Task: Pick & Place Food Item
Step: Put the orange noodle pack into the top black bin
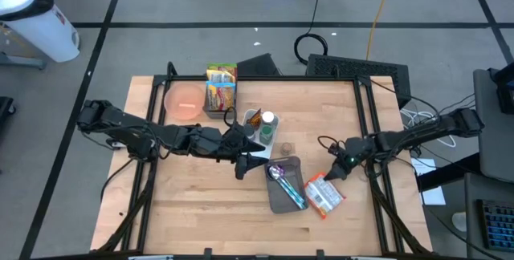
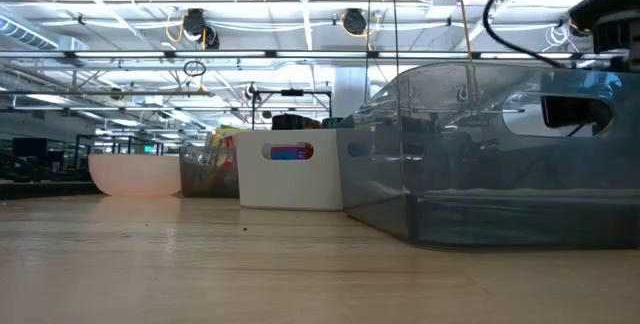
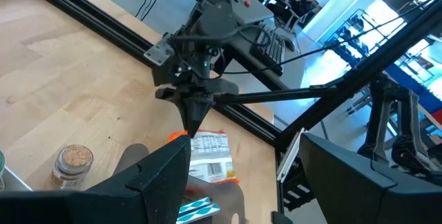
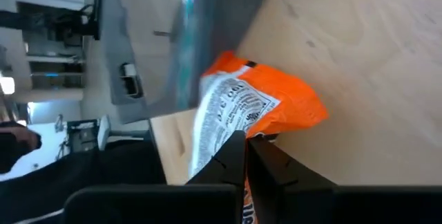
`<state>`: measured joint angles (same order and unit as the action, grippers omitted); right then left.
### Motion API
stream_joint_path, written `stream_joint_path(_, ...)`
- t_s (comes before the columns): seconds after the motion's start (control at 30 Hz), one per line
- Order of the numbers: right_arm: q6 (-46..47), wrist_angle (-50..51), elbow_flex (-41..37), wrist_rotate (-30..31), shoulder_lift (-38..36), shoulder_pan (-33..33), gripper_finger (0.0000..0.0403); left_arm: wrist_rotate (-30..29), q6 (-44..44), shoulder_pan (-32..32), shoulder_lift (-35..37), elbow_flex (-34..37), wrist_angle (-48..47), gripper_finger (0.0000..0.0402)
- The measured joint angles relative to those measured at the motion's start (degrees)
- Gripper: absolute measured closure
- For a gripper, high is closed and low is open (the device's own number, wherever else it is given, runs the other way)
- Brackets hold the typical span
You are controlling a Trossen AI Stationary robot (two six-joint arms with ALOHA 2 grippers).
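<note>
An orange and white snack packet (image 1: 325, 194) lies on the table right of a grey tray (image 1: 283, 197) that holds blue and purple utensils (image 1: 287, 184). The packet also shows in the right wrist view (image 4: 255, 106). My right gripper (image 1: 332, 176) stands over the packet's far edge, pointing down, shut on it. My left gripper (image 1: 259, 164) hovers open and empty at the tray's left far corner; its fingers spread wide in the left wrist view (image 3: 235, 182). My right gripper pinches the packet's orange edge (image 4: 257, 135) between its two fingers, which come from above and slant down. Orange film shows in the slit between the fingers. The packet lies flat, its far part against the tray's side (image 4: 207, 58).
A pink bowl (image 1: 185, 103), a box of snack packs (image 1: 221, 91) and a white bin with bottles (image 1: 261, 125) stand at the far left-centre. A small jar (image 1: 286, 148) stands just beyond the tray. Bare wood lies toward the near edge.
</note>
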<state>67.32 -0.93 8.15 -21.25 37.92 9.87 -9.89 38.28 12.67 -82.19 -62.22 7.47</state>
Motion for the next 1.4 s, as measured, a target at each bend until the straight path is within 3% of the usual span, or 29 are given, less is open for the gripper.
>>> stream_joint_path(0.13, -3.74, 6.52, 3.97, 0.01, -1.17, 0.0, 0.0402, 0.4, 0.51, -0.18, 0.0, 0.0, -0.01, 0.0121)
stream_joint_path(0.3, -12.64, 26.23, 12.59, 0.68, -1.41, 0.0, 0.0402, 2.47, 1.03, -1.46, 0.0, 0.0, -0.03, 0.0121)
stream_joint_path(0.47, -18.56, 35.35, 20.81, 5.42, -1.41, 0.0, 0.0402, 2.64, 1.11, -3.25, 0.0, 0.0, -0.02, 0.0121)
stream_joint_path(0.77, -24.12, 33.69, 31.35, 13.95, -1.25, 0.0, 0.0402, 10.06, 2.91, -8.73, 0.02, 0.0, 0.36, 0.0121)
stream_joint_path(1.03, -28.69, 23.62, 34.22, 15.35, 2.76, -0.02, 0.0402, 15.94, 0.82, -11.91, 0.02, -0.45, 4.39, 0.0121)
stream_joint_path(1.23, -33.62, 17.91, 38.36, 15.1, 9.75, -0.02, 0.0403, 16.49, -7.6, -12.15, -1.88, -11.0, -10.19, 0.0121)
stream_joint_path(1.4, -38.01, 16.7, 43.84, 13.55, 14.72, -0.08, 0.0403, 21.69, -12.5, -13.21, -7.4, -22.21, -22.55, 0.0121)
